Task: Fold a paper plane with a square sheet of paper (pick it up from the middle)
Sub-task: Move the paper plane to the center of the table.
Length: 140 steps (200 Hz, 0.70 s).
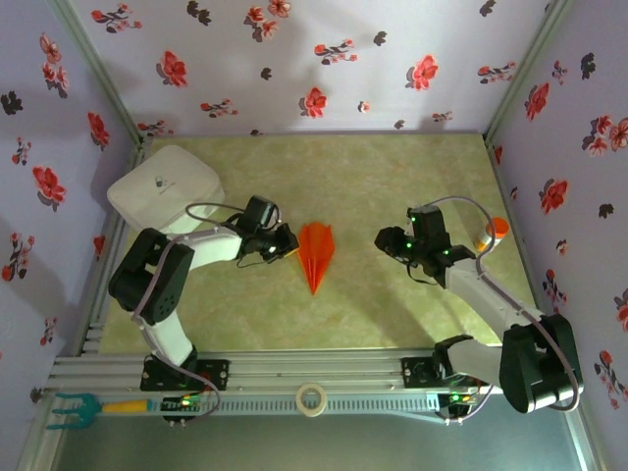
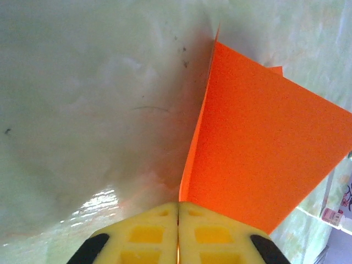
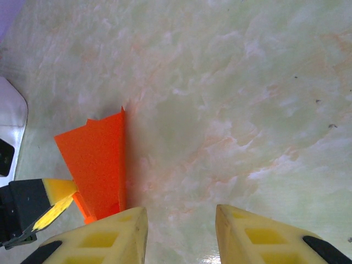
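Looking in over the near rail (image 1: 294, 378). The table (image 1: 392, 314) is closed in by flowered walls (image 1: 324, 59) on the far side and on both flanks. The only open side is behind the arms.

Room: there is bare table ahead of both grippers out to the far wall, and a bare strip behind them back to the rail. A tape roll (image 1: 312, 399) sits on the rail, well behind both hands.

Containers: a white box (image 1: 162, 186) sits in the far corner, beyond and outboard of the left gripper (image 1: 289, 245) and near the left elbow. Its top is closed, so I cannot see any contents. A bottle (image 1: 496, 231) with an orange cap stands behind the right gripper (image 1: 383, 238), close against that forearm. I cannot tell what is in it.

Plane (image 1: 316, 253): it lies between the two grippers, closer to the left one. The nose points back toward the rail and the wide tail points away.

Left gripper: the fingers (image 2: 146, 234) are pressed together. The plane lies directly off the tips and touches them, with a raised flap running straight into the seam between them. I cannot tell whether any paper is nipped in there.

Right gripper: the fingers (image 3: 107, 239) are spread with only bare table between them. The plane lies ahead of that hand and off toward the left arm, clear of the tips, with open table in between.
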Each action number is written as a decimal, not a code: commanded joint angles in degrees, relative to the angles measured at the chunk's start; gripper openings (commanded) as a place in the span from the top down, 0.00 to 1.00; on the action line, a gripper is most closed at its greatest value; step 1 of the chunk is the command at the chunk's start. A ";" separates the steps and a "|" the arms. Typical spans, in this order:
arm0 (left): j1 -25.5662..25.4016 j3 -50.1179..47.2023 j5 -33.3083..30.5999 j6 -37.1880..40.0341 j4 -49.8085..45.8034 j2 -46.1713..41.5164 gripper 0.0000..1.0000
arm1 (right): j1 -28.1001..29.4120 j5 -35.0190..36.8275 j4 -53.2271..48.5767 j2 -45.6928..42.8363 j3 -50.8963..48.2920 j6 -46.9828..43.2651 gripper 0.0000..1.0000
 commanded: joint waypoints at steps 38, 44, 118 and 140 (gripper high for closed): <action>-0.53 -0.25 -2.19 -0.11 -1.05 -3.44 0.68 | -0.05 0.42 -0.64 0.48 0.35 -0.75 0.61; -0.56 -0.10 -2.69 0.48 -1.74 -4.00 0.67 | -0.09 1.03 -1.16 0.44 0.66 -1.22 0.61; 1.80 1.70 -28.30 22.40 -18.28 -18.10 0.57 | -0.12 38.94 -2.11 -3.53 3.08 -24.02 0.07; 4.69 -1.03 -39.89 33.35 -16.27 -23.43 0.52 | -0.27 49.79 10.15 -0.44 -1.39 -32.20 0.01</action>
